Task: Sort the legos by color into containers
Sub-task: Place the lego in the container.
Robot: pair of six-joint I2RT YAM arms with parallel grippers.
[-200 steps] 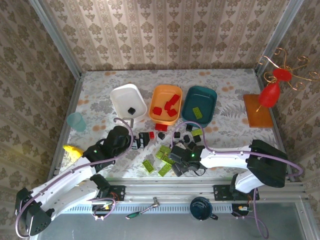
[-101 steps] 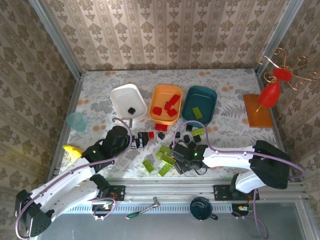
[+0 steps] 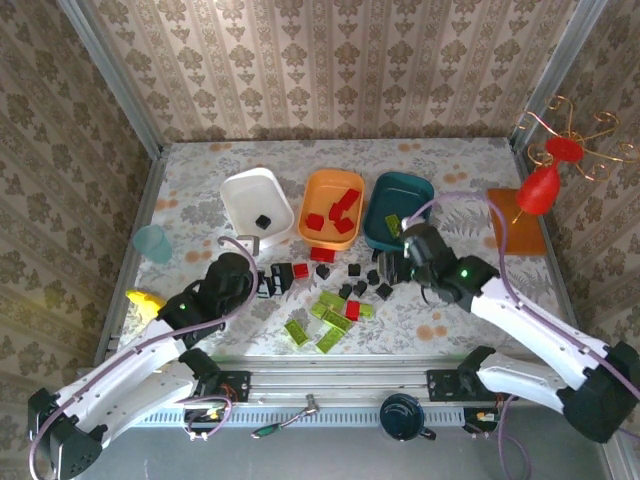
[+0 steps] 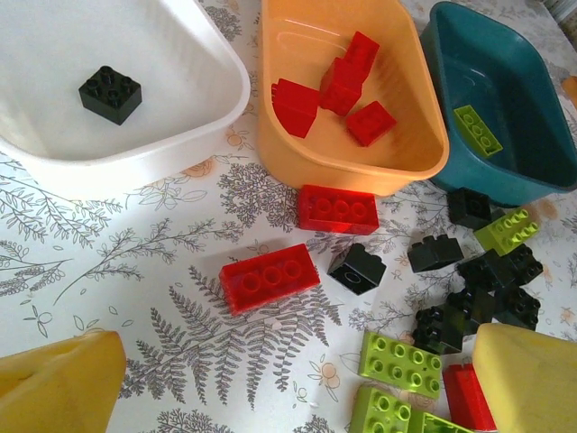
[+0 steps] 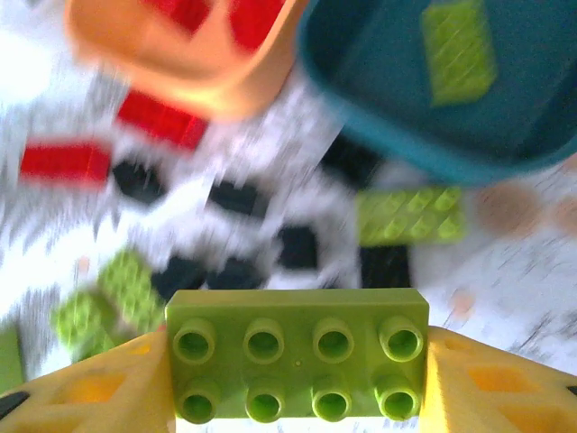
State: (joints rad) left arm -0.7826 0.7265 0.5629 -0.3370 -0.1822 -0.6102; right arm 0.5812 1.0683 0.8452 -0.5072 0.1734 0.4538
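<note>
My right end effector (image 5: 297,383) grips a green brick (image 5: 297,356) near the teal tub (image 5: 550,72) — left end effector (image 4: 293,388) spread wide.

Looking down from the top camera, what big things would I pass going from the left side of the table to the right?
translucent pale-blue plastic cup → white rounded shallow plastic tub → orange rounded shallow plastic tub → dark teal rounded shallow plastic tub → flat orange square mat
</note>
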